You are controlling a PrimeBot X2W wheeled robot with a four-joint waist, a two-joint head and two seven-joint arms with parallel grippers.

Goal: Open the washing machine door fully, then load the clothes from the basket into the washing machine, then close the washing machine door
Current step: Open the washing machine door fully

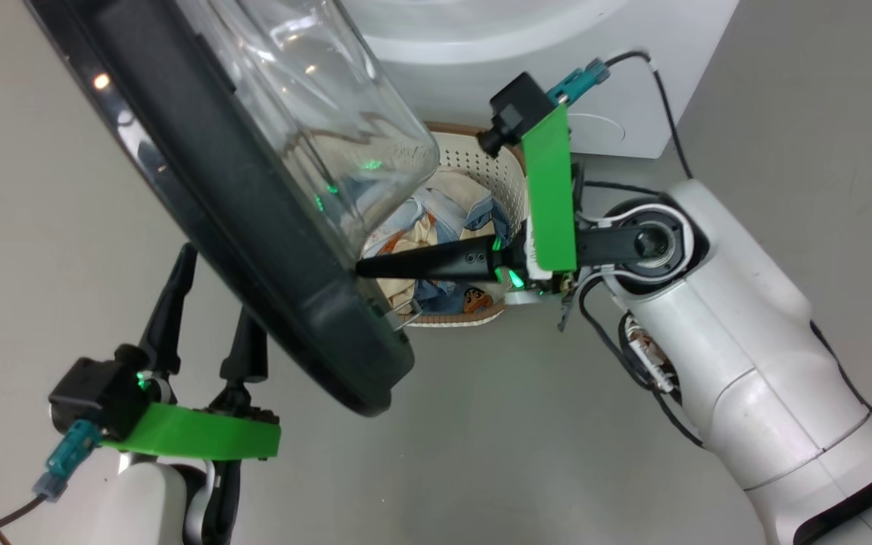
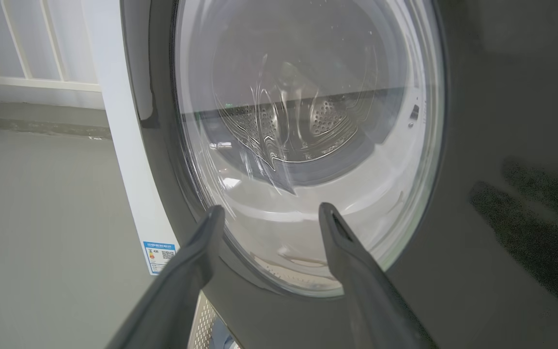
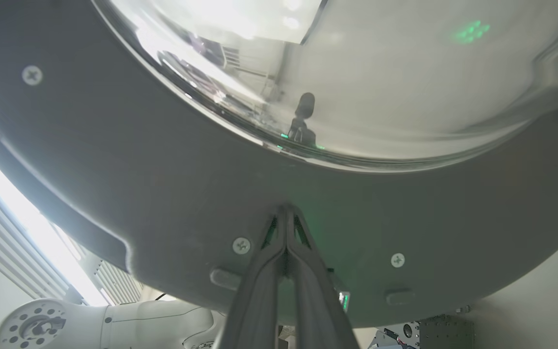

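Now the right gripper (image 1: 362,266), fingers squeezed together, pokes the washing machine door (image 1: 239,227) to push it wider — the left gripper (image 2: 271,209) hangs spread outside; the clothes (image 1: 443,216) lie in the basket (image 1: 481,163).

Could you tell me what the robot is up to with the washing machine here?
The robot's right gripper, shut, has its tips against the inner rim of the washing machine door, which stands partly open. The left gripper hangs open at the door's outer face, holding nothing. The clothes lie in the basket on the floor by the washing machine.
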